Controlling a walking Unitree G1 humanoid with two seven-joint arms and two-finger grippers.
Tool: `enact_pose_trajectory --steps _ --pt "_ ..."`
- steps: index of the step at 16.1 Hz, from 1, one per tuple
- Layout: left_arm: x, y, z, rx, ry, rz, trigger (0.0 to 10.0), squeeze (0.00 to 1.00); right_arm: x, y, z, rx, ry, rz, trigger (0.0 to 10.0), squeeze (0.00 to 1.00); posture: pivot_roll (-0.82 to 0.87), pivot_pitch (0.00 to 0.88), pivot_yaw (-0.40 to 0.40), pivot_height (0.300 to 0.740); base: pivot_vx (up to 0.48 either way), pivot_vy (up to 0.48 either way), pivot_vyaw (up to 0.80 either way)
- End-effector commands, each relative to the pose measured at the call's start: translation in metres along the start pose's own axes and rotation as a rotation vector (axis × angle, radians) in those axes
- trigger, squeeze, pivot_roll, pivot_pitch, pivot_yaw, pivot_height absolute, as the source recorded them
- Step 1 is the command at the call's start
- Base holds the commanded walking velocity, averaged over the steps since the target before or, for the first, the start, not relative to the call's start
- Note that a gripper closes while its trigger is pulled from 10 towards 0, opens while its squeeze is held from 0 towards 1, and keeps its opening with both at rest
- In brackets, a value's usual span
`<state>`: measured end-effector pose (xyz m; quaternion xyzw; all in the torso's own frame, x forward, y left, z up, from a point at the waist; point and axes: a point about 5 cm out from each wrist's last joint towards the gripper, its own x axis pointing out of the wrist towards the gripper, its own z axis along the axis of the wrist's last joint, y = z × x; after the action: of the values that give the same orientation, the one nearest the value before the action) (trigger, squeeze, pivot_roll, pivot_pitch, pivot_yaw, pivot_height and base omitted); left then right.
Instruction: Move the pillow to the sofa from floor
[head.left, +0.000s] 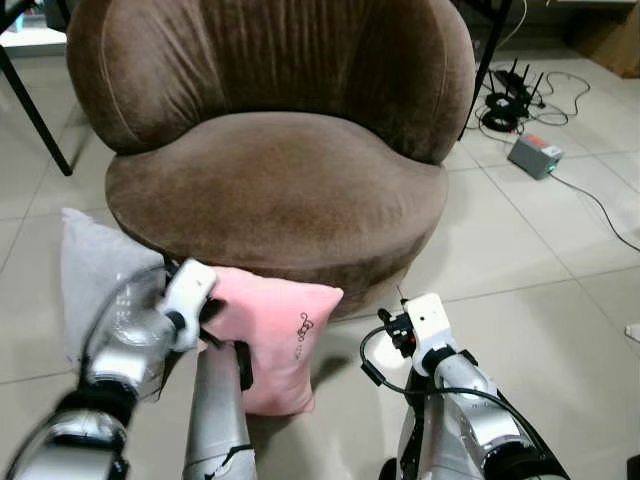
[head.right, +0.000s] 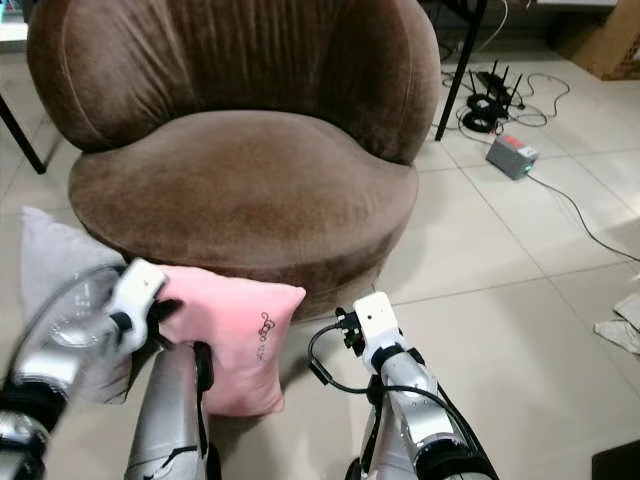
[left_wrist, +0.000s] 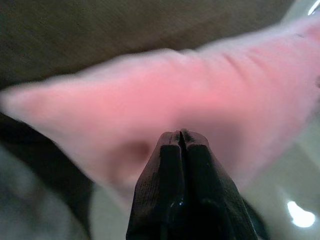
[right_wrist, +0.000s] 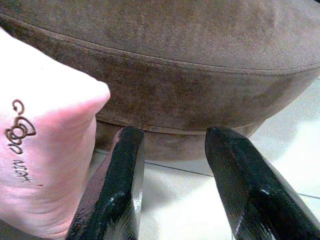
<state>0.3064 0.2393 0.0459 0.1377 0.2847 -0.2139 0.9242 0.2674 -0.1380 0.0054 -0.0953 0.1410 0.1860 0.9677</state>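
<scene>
Two pillows lean on the sofa (head.left: 280, 190) base: the pink pillow (head.left: 275, 335) at six o'clock of the seat, on the floor, and a grey pillow (head.left: 95, 270) at eight. My left gripper (left_wrist: 180, 136) is clenched, fingers pressed together and holding nothing, tip close to the pink fabric, I judge to start a pick. My right gripper (right_wrist: 172, 175) hangs released just beside its corner. Cables and a power box (head.left: 533, 155) sit at two o'clock, well apart.
</scene>
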Motion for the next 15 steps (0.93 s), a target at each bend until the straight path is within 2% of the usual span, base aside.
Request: enact_pose_trajectory --steps 1,3,6,9,10,11,13,15 --pt "0.0 0.002 0.005 0.033 0.0 -0.012 10.0 0.0 0.0 -0.004 0.002 0.0 -0.008 -0.004 10.0 0.0 0.1 0.068 -0.048 0.468 0.0 0.0 0.0" --pt "-0.001 0.008 0.017 0.062 -0.014 -0.038 10.0 0.0 -0.001 -0.003 0.001 0.003 -0.008 0.003 10.0 0.0 0.1 0.069 -0.048 0.468 0.0 0.0 0.0" --pt "0.002 0.001 0.027 0.075 -0.043 -0.111 10.0 0.0 0.0 -0.002 0.002 0.006 -0.013 0.018 10.0 0.0 0.11 0.073 -0.047 0.468 0.0 0.0 0.0" --pt "0.005 -0.017 0.024 0.062 -0.066 -0.162 10.0 0.0 0.001 -0.001 0.002 0.008 -0.005 0.042 10.0 0.0 0.12 0.076 -0.05 0.468 0.0 0.0 0.0" --pt "0.005 -0.028 0.016 0.05 -0.061 -0.191 10.0 0.0 0.003 -0.001 0.004 0.007 0.0 0.093 10.0 0.0 0.12 0.076 -0.054 0.468 0.0 0.0 0.0" --pt "0.006 -0.031 0.011 0.049 -0.05 -0.193 10.0 0.0 0.005 -0.003 0.007 0.003 -0.004 0.099 10.0 0.0 0.12 0.076 -0.057 0.468 0.0 0.0 0.0" --pt "0.005 -0.03 0.009 0.058 -0.049 -0.187 10.0 0.0 0.006 -0.006 0.01 0.001 -0.009 0.085 10.0 0.0 0.13 0.076 -0.059 0.468 0.0 0.0 0.0" --pt "0.0 -0.017 0.02 0.076 -0.094 -0.11 10.0 0.0 0.007 -0.006 0.01 0.004 -0.012 0.08 10.0 0.0 0.13 0.077 -0.059 0.468 0.0 0.0 0.0"
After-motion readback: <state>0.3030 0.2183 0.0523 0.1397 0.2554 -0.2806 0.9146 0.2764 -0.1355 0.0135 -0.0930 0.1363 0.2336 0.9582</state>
